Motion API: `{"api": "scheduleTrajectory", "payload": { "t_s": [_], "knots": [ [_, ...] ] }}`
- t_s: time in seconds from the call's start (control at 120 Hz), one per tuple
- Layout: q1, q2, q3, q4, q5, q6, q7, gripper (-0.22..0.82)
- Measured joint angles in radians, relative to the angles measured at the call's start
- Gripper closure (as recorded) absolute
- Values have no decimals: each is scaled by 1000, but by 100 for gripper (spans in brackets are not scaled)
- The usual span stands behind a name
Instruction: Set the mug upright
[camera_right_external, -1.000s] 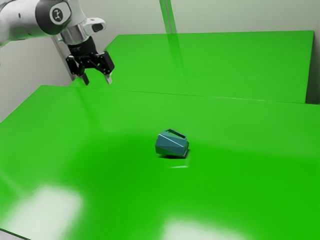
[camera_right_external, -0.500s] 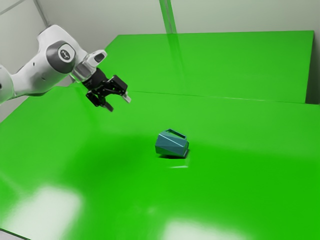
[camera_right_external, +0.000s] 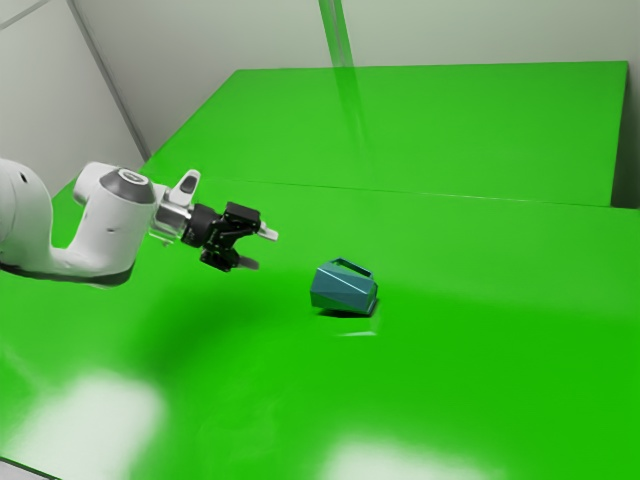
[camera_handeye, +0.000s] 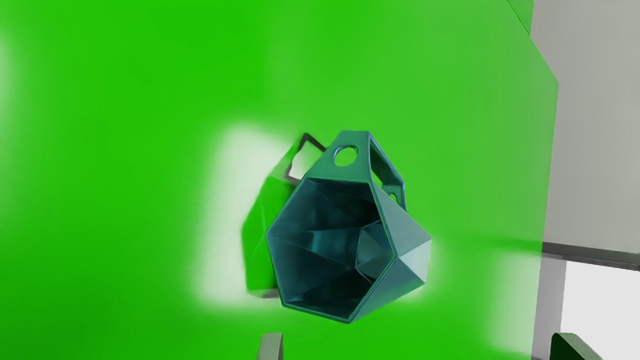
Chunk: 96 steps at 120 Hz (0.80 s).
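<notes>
Mug (camera_right_external: 343, 288) lies on its side on the green desk (camera_right_external: 450, 400), handle uppermost, just past the gripper (camera_right_external: 262, 250) toward the exterior view's right and apart from it. Its open mouth faces the gripper in the wrist view. The gripper's two fingers (camera_handeye: 270, 347) stand wide apart, holding nothing and touching neither mug nor desk.

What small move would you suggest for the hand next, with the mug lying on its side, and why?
I'd probably ease the open hand toward the mug: it lies on its side, its mouth faces the hand, and a gap separates the two.
</notes>
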Motion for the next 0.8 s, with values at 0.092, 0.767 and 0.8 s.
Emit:
{"api": "scheduleTrajectory", "payload": {
  "t_s": [0.092, 0.767, 0.8],
  "knots": [
    [-2, 19, 1, -19, -81, 1, 89, 2],
    [-56, 98, 1, -26, -230, -20, 437, 2],
    [-59, 98, 1, -25, -231, -20, 445, 2]
  ]
}}
